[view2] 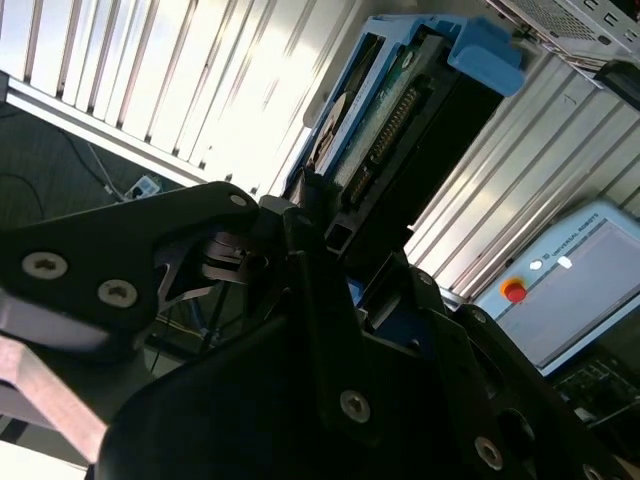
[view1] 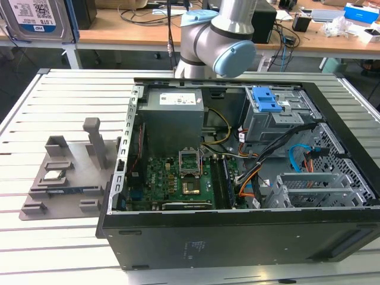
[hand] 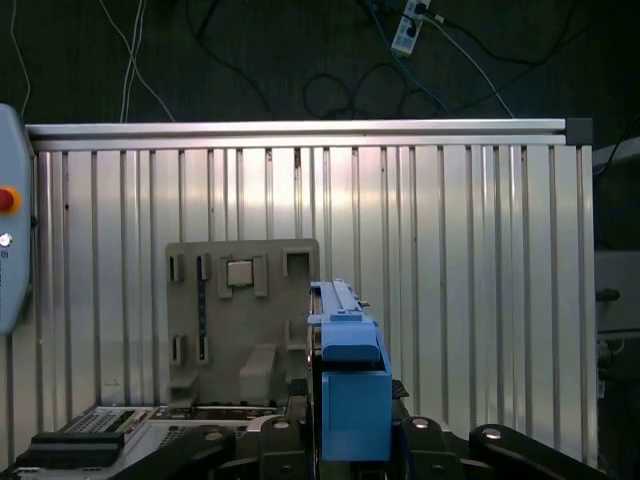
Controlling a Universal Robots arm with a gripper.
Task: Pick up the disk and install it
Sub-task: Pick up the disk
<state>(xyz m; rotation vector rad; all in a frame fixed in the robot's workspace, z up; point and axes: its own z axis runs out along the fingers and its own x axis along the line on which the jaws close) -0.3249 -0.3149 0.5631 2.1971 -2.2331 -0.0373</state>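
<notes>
The disk (hand: 350, 380) is held edge-on, high above the slatted table, and its blue carrier frame faces the first wrist view. In the second wrist view the disk (view2: 400, 110) shows its connector edge and its blue frame. My gripper (hand: 350, 432) is shut on it, with black fingers (view2: 310, 200) clamped on both flat sides. In the exterior view, a silver disk (view1: 35, 18) with a white barcode label and a blue edge hangs at the top left corner.
The open computer case (view1: 237, 237) lies on the slatted table (view1: 65, 95). Inside it is a grey cage with a blue latch (view1: 270, 101). A grey fixture (view1: 65, 172) holding a small processor chip (view1: 53, 175) sits beside the case. A pendant with a red button (view2: 514, 291) lies nearby.
</notes>
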